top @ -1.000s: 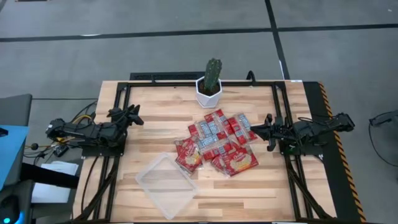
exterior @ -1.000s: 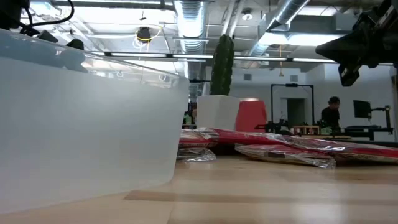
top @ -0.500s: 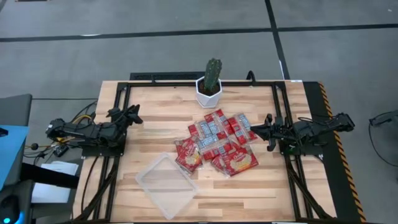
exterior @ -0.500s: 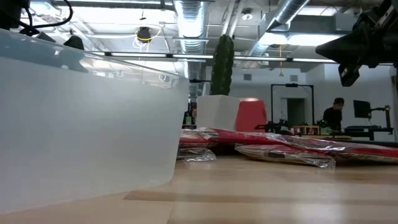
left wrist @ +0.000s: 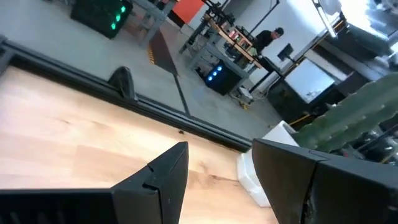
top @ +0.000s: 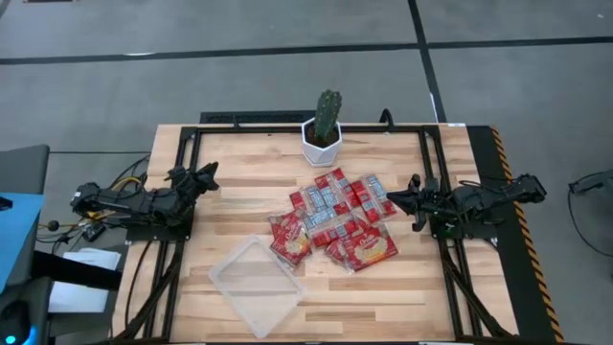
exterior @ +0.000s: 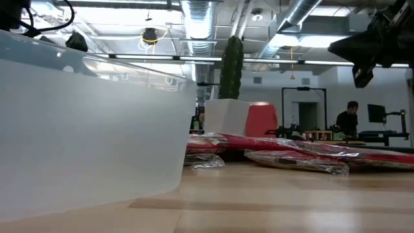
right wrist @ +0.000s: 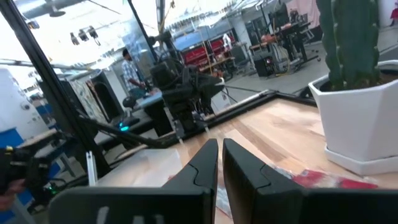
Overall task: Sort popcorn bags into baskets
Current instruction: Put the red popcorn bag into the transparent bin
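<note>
The popcorn bags [top: 335, 220] lie in an overlapping pile right of the table's middle: larger red ones with yellow pictures toward the near side, slim ones with silver middles behind them. They show flat on the wood in the low view [exterior: 297, 154]. The clear tray [top: 256, 286] rests flat on the table near the pile's left, toward the near edge; its wall [exterior: 97, 129] fills the low view's left. My left gripper [top: 206, 175] hovers open over the table's left side. My right gripper [top: 397, 198] hovers shut just right of the pile, pointing at it.
A white hexagonal pot with a green cactus [top: 324, 134] stands behind the pile near the far edge, also in the right wrist view [right wrist: 367, 124]. A black frame [top: 287, 119] runs around the table. Bare wood lies between the left gripper and the pile.
My left gripper has turned a little. The bags and the tray have stayed where they were.
</note>
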`<control>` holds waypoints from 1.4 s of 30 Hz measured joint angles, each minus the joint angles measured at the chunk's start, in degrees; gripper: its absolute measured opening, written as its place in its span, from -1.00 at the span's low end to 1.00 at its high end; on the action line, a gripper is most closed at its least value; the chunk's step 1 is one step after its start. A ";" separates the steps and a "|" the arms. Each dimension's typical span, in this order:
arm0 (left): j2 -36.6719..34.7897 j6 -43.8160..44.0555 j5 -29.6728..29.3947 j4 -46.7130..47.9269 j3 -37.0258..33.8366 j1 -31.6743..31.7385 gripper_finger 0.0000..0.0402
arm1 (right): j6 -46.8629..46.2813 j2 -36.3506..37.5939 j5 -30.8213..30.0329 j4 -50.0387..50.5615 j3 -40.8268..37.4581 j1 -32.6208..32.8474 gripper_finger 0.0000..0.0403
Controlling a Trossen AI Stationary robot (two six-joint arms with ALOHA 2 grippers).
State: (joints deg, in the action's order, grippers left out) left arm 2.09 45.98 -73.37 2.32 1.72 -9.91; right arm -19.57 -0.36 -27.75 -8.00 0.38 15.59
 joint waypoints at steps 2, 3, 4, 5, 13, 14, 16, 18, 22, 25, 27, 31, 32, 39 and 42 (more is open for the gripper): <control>0.01 4.20 3.74 -2.23 0.00 0.02 -0.16 | -0.03 0.02 -0.01 -0.87 -0.01 0.00 -0.74; 0.01 6.26 6.56 -3.36 0.00 0.02 -0.16 | -0.04 0.01 -0.04 -1.31 -0.02 0.00 -0.74; 0.00 7.46 9.90 -4.33 0.00 0.02 -0.16 | -0.07 -0.01 -0.05 -1.73 -0.01 0.00 -0.74; 0.02 7.93 13.55 -5.07 0.00 0.02 -0.16 | -0.16 0.02 -0.09 -1.98 0.00 0.00 -0.74; 0.02 9.80 37.32 -12.09 0.00 0.02 -0.16 | -1.80 0.00 -1.24 -4.90 2.53 0.00 -0.74; 0.02 9.86 38.28 -13.63 0.00 0.02 -0.16 | -0.63 0.02 -1.50 -5.25 3.81 0.00 -0.74; 0.19 10.18 39.69 -17.95 0.00 0.02 -0.16 | 1.44 -0.01 -1.51 -4.47 6.40 0.00 -0.70; 0.74 9.46 40.02 -22.94 0.00 0.02 -0.16 | 4.21 -0.57 -1.51 -2.61 9.72 0.00 -0.63; 2.19 5.04 38.82 -34.41 0.00 0.02 -0.16 | 7.31 -4.02 -2.46 10.29 18.27 0.00 -0.39; 3.23 0.40 37.35 -41.87 0.02 0.04 -0.14 | 1.36 -8.70 -5.21 25.02 25.67 0.00 -0.16; 3.86 -2.31 37.83 -43.65 0.65 0.04 -0.10 | -5.73 -12.58 -5.22 36.51 30.39 0.00 -0.04; 6.72 -5.31 41.84 -42.33 4.64 0.04 0.04 | -22.37 -22.33 -5.24 57.06 36.98 0.00 0.09; 8.03 -6.10 42.77 -41.97 5.92 0.04 0.09 | -26.29 -24.87 -5.22 60.98 37.81 -0.03 0.10; 20.97 -9.05 47.06 -39.32 17.13 0.04 0.42 | -44.21 -39.94 -5.06 69.95 38.56 -3.57 0.08; 25.86 -8.92 47.85 -33.59 21.92 0.04 0.51 | -45.53 -44.16 -3.10 69.40 38.56 -7.05 0.15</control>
State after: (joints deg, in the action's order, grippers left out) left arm 27.95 37.05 -25.52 -31.27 23.64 -9.87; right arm -65.10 -44.52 -30.84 61.40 38.94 8.55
